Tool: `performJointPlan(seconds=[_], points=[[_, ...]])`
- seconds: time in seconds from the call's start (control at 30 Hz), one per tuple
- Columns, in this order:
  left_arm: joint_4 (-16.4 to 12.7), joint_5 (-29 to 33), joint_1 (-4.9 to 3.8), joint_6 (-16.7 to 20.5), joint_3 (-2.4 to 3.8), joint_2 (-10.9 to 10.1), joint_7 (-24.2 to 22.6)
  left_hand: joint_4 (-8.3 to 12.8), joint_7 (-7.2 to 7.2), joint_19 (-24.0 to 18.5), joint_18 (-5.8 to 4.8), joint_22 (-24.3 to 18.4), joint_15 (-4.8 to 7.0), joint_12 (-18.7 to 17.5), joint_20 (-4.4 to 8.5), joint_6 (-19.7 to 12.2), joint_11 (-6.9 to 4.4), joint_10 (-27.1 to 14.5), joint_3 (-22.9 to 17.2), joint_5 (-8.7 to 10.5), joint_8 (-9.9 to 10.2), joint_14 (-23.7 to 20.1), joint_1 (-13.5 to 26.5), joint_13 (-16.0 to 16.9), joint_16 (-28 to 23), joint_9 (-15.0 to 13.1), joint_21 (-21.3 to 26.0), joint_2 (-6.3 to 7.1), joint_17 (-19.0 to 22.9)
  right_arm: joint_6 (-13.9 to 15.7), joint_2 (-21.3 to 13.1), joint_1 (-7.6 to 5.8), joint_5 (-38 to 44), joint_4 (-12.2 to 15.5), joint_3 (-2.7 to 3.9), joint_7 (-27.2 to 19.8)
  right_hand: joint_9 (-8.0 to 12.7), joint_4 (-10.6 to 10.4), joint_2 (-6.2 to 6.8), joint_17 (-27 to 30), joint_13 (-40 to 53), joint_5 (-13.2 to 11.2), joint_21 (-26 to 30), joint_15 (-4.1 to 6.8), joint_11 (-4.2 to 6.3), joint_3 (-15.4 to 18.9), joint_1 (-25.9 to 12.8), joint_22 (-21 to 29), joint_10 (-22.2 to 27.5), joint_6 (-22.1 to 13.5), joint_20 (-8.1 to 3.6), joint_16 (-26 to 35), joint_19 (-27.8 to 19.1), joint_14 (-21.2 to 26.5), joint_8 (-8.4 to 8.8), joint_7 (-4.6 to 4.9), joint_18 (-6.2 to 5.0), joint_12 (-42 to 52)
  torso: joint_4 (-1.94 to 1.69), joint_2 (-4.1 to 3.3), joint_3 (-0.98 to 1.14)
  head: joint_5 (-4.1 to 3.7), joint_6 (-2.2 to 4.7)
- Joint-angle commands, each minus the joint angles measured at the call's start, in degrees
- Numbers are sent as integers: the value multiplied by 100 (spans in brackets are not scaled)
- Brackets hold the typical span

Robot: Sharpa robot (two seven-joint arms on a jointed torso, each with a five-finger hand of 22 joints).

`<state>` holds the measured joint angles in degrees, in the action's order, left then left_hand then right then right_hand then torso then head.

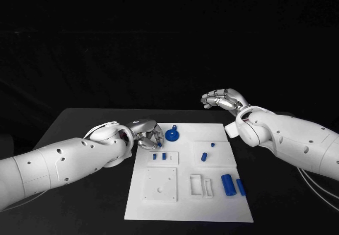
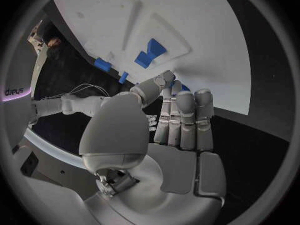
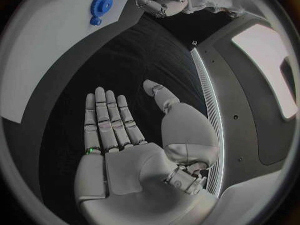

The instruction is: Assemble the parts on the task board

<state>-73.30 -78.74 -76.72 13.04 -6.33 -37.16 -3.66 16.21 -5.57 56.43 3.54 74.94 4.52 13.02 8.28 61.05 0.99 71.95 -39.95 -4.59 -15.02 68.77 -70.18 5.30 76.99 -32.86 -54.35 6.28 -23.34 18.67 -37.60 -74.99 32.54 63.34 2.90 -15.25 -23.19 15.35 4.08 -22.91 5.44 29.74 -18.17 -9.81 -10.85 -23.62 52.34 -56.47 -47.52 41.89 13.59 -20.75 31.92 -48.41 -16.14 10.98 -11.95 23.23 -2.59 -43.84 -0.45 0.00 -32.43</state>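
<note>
Blue parts are spread over the white task board point(image 1: 212, 205). A round gear-like part point(image 1: 174, 134) lies near the far edge, and the left hand point(image 1: 147, 133) is seen just beside it, at the board's left side. In the left wrist view its fingers point(image 2: 185, 117) are stretched out together and a small blue peg is held in them. The right hand point(image 1: 225, 100) is lifted well away behind the board; in the right wrist view it is flat and spread, with nothing in it.

Two small pegs point(image 1: 159, 156) stand in a raised tile near the left hand, and two bigger cylinders point(image 1: 232, 185) lie near the robot on the right.

If the left hand is slid sideways, the gear could be pushed off its spot. The round cylinders could be rolled off the board by a bump. A small peg could be dropped if it is pinched badly.
</note>
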Motion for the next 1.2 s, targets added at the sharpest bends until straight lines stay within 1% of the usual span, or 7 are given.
performJointPlan(seconds=[0.03,0.37,0.47,0.97,1.2], points=[[-7,-18,-4,-55,5,18,4,-5,17,10,204,91,14,7,175,41,79,340,-40,-8,-28,38,-2,171,36,-10,-32,-67,4,-75,-4,2,3,8,3,-48,8,12,-9,9,-7,32,24,-25,-28,36,-53,-5,-27,-42,31,-12,-15,8,-22,238,-77,32,-3,1,-2,-2,-1],[0,-15,-4,-84,4,54,4,-8,17,13,203,91,14,2,176,43,79,345,-40,-5,-29,40,1,174,39,-8,-35,-69,4,-75,-4,2,3,9,3,-48,9,13,-8,11,-12,31,24,-24,-28,37,-53,-6,-27,-42,33,-13,-16,8,-23,238,-79,34,-2,0,-2,-2,-2],[0,-43,-4,-91,3,73,15,-9,17,14,202,91,14,0,177,44,78,346,-40,-4,-29,41,3,175,40,-7,-36,-69,4,-77,-7,2,3,13,3,-48,10,13,-9,12,-13,31,24,-25,-28,37,-53,-7,-27,-42,33,-14,-16,8,-23,238,-80,35,-1,2,1,0,-3],[42,-417,-4,-316,2,124,169,-4,17,13,202,92,14,-10,179,42,79,346,-44,1,-27,37,-1,179,39,-4,-39,-67,6,-78,-14,2,3,16,3,-46,12,13,-10,16,-20,32,23,-25,-28,37,-53,-8,-27,-43,36,-16,-18,8,-25,238,-83,38,0,1,1,0,-4],[54,-613,-4,-384,0,136,203,2,19,9,201,94,15,-15,180,46,77,354,-48,6,-29,31,-9,184,38,-2,-40,-59,8,-79,-20,2,3,18,3,-44,13,14,-9,18,-23,31,23,-24,-28,38,-54,-9,-27,-43,37,-17,-18,8,-25,238,-85,39,0,-2,-1,-4,-18]])
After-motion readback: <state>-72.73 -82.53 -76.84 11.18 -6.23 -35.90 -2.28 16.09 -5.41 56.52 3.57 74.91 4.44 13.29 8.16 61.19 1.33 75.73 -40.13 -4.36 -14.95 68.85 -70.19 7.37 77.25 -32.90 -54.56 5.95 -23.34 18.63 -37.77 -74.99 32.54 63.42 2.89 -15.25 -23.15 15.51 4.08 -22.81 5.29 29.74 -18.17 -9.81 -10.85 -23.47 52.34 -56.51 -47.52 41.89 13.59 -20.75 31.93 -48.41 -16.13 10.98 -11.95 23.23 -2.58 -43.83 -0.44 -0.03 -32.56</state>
